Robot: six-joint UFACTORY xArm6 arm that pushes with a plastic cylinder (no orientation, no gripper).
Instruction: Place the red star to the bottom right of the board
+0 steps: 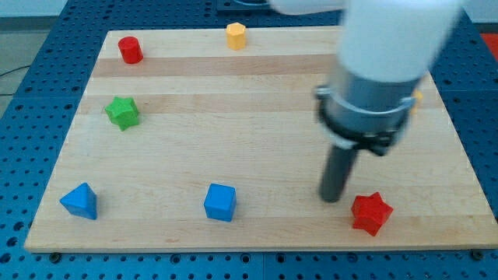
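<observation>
My tip (333, 199) sat on the surface (257, 109); no gripper fitted, nothing held. Red star (370, 213) lay just beside it, toward the view's lower right, near the edge. Judged light, rigid, free-sliding; pointed outline may rotate, so push its upper-left flank centrally.

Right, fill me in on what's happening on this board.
My tip is down on the wooden board, just to the view's left of the red star, which already sits near the bottom right corner. The other blocks lie apart: a blue cube, a blue triangular block, a green star, a red cylinder and a yellow block.
</observation>
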